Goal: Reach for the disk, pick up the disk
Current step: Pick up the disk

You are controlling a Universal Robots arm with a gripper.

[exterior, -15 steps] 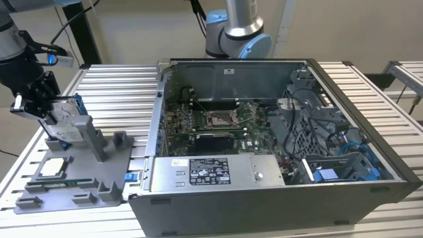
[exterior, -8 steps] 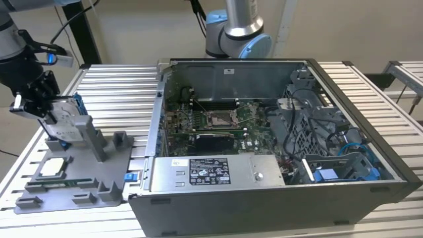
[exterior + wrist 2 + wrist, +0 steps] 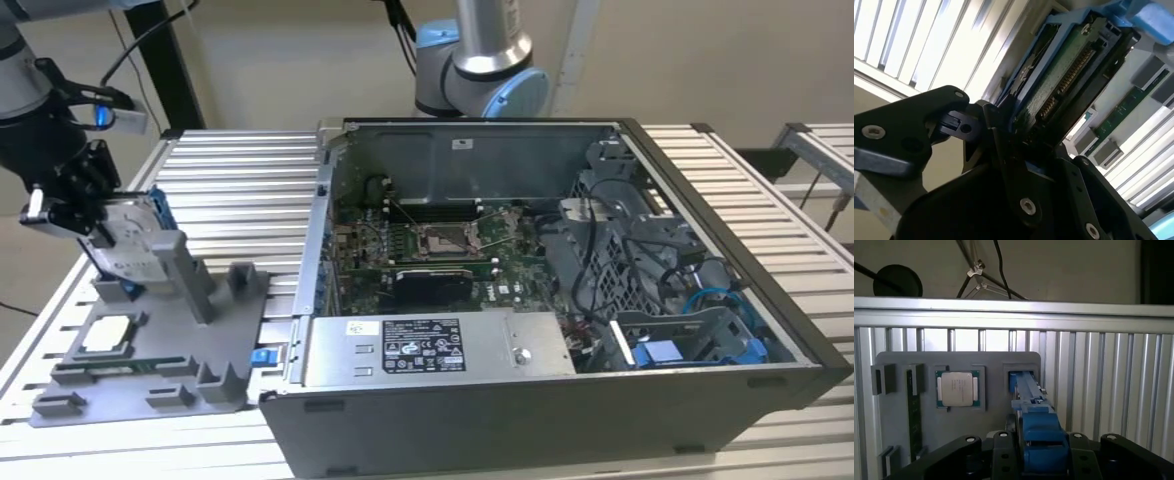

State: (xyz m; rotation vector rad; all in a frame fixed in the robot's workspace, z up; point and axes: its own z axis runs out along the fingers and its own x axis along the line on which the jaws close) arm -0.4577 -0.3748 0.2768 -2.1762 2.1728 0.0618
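The disk stands on edge at the exterior view's left, a silver-grey drive with blue rails leaning against the tall post of a grey fixture. My gripper comes down on its upper end and is shut on it. In the second wrist view the black fingers press both sides of the disk, whose green circuit board faces the camera. In the first wrist view the blue rail of the disk sits between the fingers of the gripper, and its far end meets the fixture's slot.
A square silver CPU chip and a memory stick lie on the fixture. An open computer case stands to the exterior view's right of it on the slatted metal table. A second arm's base stands behind the case.
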